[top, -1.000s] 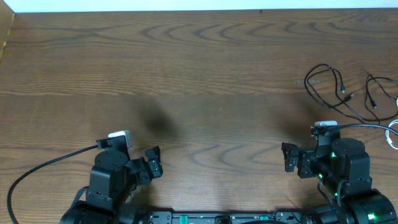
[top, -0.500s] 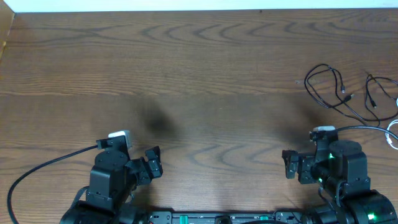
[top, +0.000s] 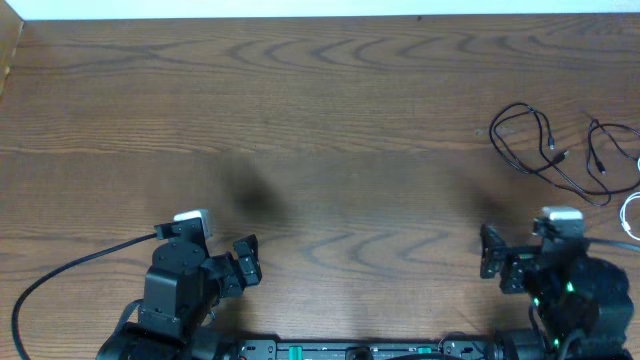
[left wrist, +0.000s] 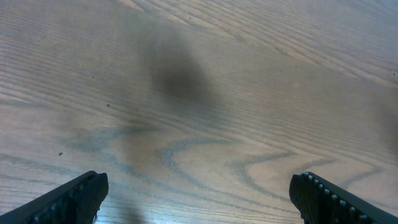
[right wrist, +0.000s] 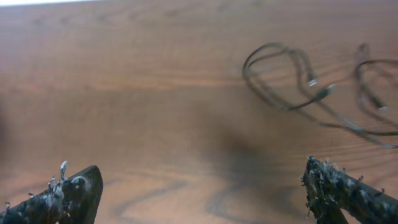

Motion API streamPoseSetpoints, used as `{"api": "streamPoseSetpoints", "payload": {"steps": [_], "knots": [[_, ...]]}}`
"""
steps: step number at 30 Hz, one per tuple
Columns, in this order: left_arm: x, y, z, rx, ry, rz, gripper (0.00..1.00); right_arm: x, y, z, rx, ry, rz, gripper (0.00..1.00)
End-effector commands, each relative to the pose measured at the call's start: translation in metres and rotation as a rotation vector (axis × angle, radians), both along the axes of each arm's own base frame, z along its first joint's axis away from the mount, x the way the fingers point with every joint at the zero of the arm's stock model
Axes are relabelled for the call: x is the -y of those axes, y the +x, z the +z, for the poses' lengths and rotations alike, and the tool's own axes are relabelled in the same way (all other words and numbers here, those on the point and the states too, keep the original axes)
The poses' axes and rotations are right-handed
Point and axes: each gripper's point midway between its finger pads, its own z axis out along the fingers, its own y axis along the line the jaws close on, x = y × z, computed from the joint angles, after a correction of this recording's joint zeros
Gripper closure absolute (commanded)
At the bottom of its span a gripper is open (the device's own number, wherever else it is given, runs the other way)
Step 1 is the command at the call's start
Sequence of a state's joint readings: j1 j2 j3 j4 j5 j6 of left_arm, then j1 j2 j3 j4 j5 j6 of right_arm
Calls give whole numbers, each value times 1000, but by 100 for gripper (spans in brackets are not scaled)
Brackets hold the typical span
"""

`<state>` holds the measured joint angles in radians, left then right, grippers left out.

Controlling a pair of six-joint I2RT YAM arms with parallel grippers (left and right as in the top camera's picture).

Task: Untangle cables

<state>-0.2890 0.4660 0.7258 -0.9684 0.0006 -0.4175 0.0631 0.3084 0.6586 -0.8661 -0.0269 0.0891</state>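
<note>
The wooden table [top: 320,100] fills the overhead view, bare wood across its left and middle. Both arms sit folded low along the bottom edge, one at lower left and one at lower right, each tipped forward so its camera looks out over the wood. The right gripper [top: 490,258] stands with jaws spread wide and nothing between them. The left gripper [top: 250,262] is likewise released and empty, its wrist view showing only bare wood. The black cords [top: 553,140] lie in the upper right of the overhead view, a loose sprawl of loops running mostly left to right toward the frame's right edge. A white cord [top: 628,215] curls in at that edge just below them. They lie above and to the right of the right gripper, near it and well apart from the left one, so the right arm looks better placed to reach. In the right wrist view they are blurred, and whether they cross in a knot I cannot tell. Small plug ends [top: 563,155] show among the loops.
</note>
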Motion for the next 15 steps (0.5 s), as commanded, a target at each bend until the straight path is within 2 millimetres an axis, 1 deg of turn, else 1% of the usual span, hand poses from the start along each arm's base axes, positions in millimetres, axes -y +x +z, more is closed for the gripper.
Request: {"api": "streamPoseSetpoints", "payload": {"steps": [1, 3, 7, 11, 15], "knots": [[-2, 0, -2, 3, 18, 1, 2, 9, -4, 1, 43, -39, -29, 1], [-3, 0, -2, 3, 19, 1, 2, 11, -3, 3, 78, -57, -29, 1], [-3, 0, -2, 3, 19, 1, 2, 12, 5, 4, 158, -55, -34, 1], [-3, 0, -2, 3, 18, 1, 2, 10, 20, 0, 257, -49, -26, 1], [-3, 0, -2, 3, 19, 1, 2, 9, 31, -1, 346, -45, -24, 1]]}}
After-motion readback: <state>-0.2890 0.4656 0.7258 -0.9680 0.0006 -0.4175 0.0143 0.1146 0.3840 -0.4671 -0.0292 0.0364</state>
